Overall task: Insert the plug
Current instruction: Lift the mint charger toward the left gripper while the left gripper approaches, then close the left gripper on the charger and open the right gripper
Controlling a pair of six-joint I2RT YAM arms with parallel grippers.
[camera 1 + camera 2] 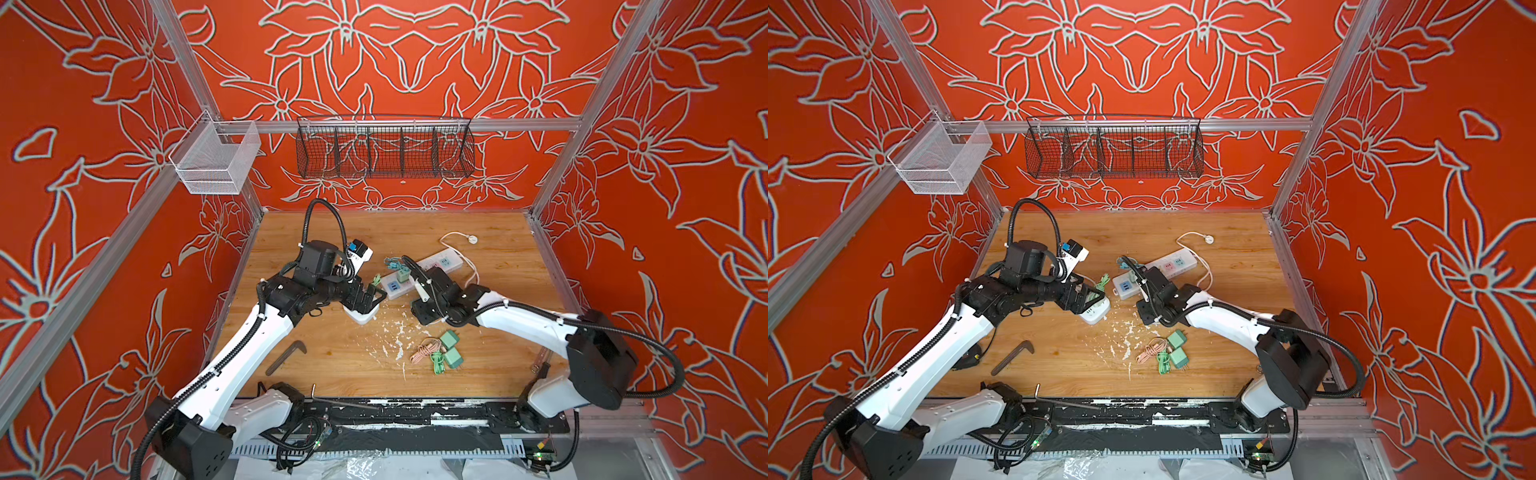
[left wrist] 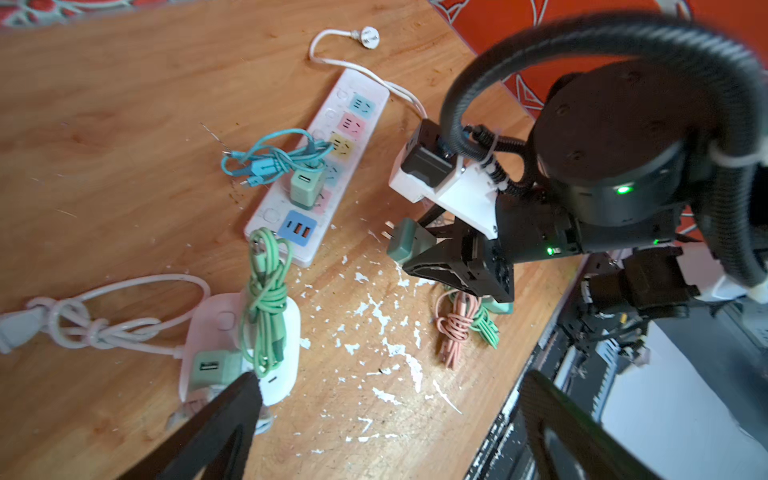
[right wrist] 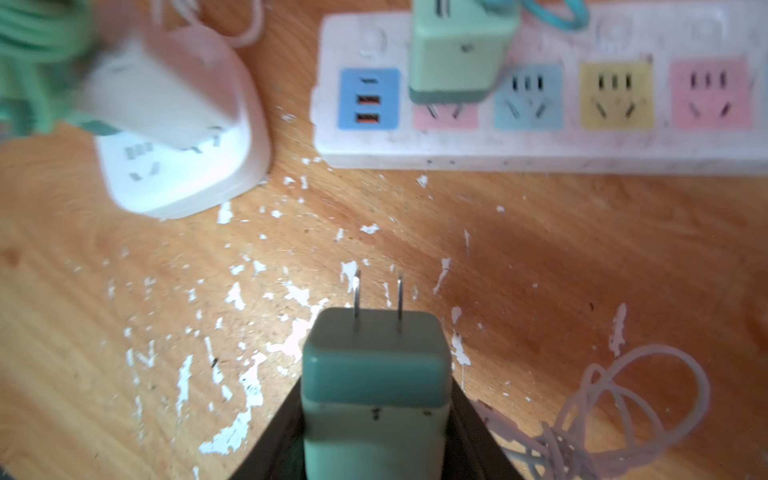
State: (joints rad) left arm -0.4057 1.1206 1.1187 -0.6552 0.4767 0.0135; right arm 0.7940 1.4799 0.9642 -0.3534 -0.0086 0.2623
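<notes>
**Plug** (image 3: 376,386): green, square body, two flat prongs. It is clamped between the fingers of the right end effector (image 2: 415,247) and held off the tabletop (image 1: 395,232). The long axis runs in line with the fingers. The prongs lead, pointing away from the wrist toward the near long edge of the strip (image 3: 540,153). Plug and strip are apart, with bare wood flecked with white between them.

**Strip**: white and long, lying diagonally at mid-tabletop.
- Along it sit a blue USB panel and then coloured sockets: pink, blue, yellow, pink.
- A seated plug (image 3: 461,50) stands on the pink socket beside the USB panel, with a teal cable (image 2: 270,160) bunched next to it.
- The other sockets seen from the right wrist show open slots.
- Its white cord (image 1: 457,245) loops off toward the far right.

**Block** (image 2: 282,374): a small white socket block near the strip's USB end, not touching it.
- It holds a third plug (image 2: 208,368).
- A green cable (image 2: 266,299) bundle lies over its top.

**Left end effector** (image 2: 392,376): fingers spread wide, holding nothing, poised over the block.

**Spares** (image 1: 452,356): two green plugs with pink and green cables, near right, beside the right arm.

**Baskets**: a black wire basket (image 1: 384,166) with dividers and a white mesh basket (image 1: 216,162) hang on rails above the tabletop's far edge.

**Room**: open wood lies along the far edge and at near centre. An L-shaped key (image 1: 286,355) lies near left.
</notes>
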